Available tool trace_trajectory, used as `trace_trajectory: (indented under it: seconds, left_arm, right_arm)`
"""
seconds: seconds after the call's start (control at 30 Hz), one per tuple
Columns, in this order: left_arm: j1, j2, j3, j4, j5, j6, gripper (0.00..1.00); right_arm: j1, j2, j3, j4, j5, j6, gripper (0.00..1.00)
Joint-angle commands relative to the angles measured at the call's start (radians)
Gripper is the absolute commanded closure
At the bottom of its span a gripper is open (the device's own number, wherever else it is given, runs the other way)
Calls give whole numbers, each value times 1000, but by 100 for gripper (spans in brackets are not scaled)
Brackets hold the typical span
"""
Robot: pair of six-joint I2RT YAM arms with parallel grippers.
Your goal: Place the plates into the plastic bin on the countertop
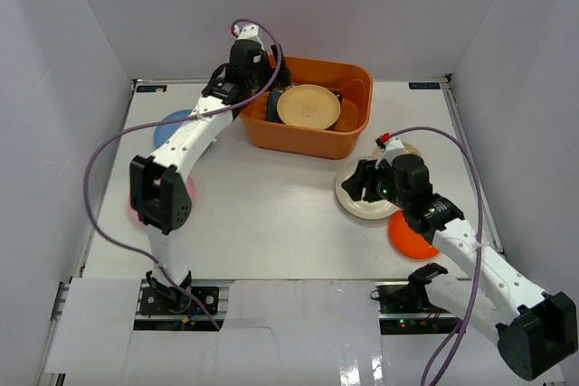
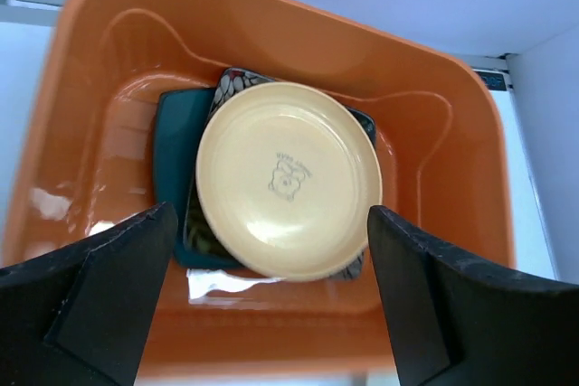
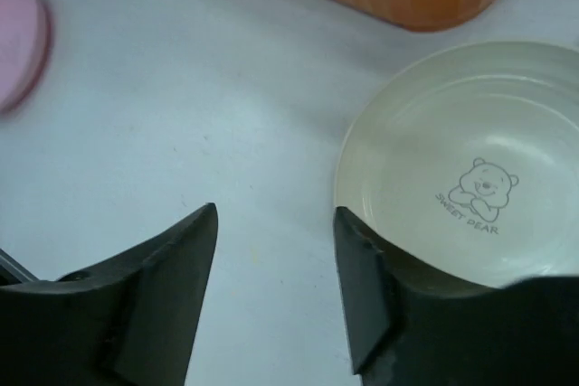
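Observation:
The orange plastic bin (image 1: 312,137) stands at the back of the white countertop (image 1: 262,214). Inside it a pale yellow plate (image 2: 288,192) lies on a black flowered plate (image 2: 233,88) and a teal square plate (image 2: 172,178). My left gripper (image 2: 271,287) hangs open above them, over the bin's left end (image 1: 264,95), holding nothing. My right gripper (image 3: 274,268) is open well above the countertop, its right finger (image 3: 362,287) over the left rim of a cream plate (image 3: 470,169) (image 1: 362,203). Between its fingers is only bare countertop.
A blue plate (image 1: 170,124) and a pink plate (image 1: 134,212) lie at the left, partly under the left arm. An orange plate (image 1: 409,240) lies under the right arm. A tan plate's edge (image 1: 407,146) shows behind the right gripper. White walls enclose the countertop.

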Motion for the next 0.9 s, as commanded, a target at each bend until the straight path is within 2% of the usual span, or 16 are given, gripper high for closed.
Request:
trace_trajectory:
  seconds: [0.0, 0.07, 0.1, 0.17, 0.27, 0.4, 0.47, 0.6, 0.63, 0.73, 0.87]
  left_arm:
    - [5, -298, -184, 7, -41, 35, 3]
    - [12, -456, -304, 6, -48, 12, 3]
    - [16, -505, -415, -14, -48, 0, 4]
    - [24, -640, -520, -70, -53, -23, 6]
    - [33, -748, -672, -182, -84, -51, 9]
    - [36, -878, -815, -429, -133, -146, 14]
    - [38, -894, -878, -524, -136, -178, 14]
    - [41, -889, -984, -586, -171, -235, 13]
    - [42, -883, -1005, -591, -182, -259, 13]
    - [53, -859, -1028, -574, -182, -274, 13]
    - [67, -804, -1090, -495, -310, -301, 14]
  right_arm:
    - [70, 38, -8, -55, 91, -64, 37]
    - [112, 63, -19, -58, 142, -64, 29]
    - [150, 93, -20, -58, 177, -63, 27]
    - [201, 124, -29, -39, 232, -61, 27]
    - [238, 199, -19, -35, 275, -67, 28]
    - [276, 308, -13, 4, 350, -81, 29]
    - [279, 339, -11, 21, 395, -95, 29]
    - [287, 432, 13, 37, 415, -113, 33]
    - [291, 445, 15, 37, 421, -113, 33]
    - [310, 476, 12, 41, 459, -115, 41]
    - [325, 500, 1, 49, 472, -115, 50]
